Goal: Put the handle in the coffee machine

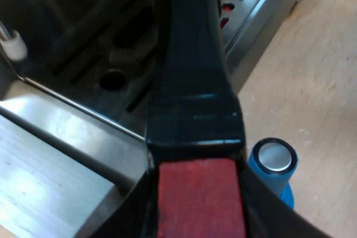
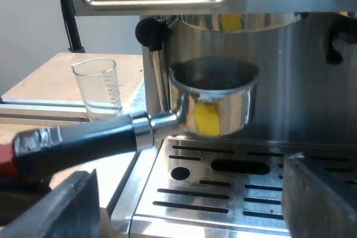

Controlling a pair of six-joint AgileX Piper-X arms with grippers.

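1. Up close, the left gripper is closed on the holder's handle. One black finger presses against each side of the red end.
2. From the gripper, the dark handle reaches out over the machine's slotted metal tray.
3. A blue tamper stands on the wooden counter with its round silver face up. It is just beside the red end and near the tray's corner.
4. Seen from the right wrist, the holder hangs roughly level at the front of the machine.
5. Its metal basket sits directly under the brew head with a clear gap between them, so it is not yet locked in.
6. The basket is above the tray and does not touch it.
7. The handle points away from the machine and out past the tray's edge.
8. The right gripper is spread wide and holds nothing. Its fingers hover low at the tray's front edge, apart from the holder.
9. A clear glass with printed marks stands upright on the counter, just beside the machine. I cannot tell whether it holds any liquid.
10. A round black knob sticks out from the machine above the handle's metal neck.
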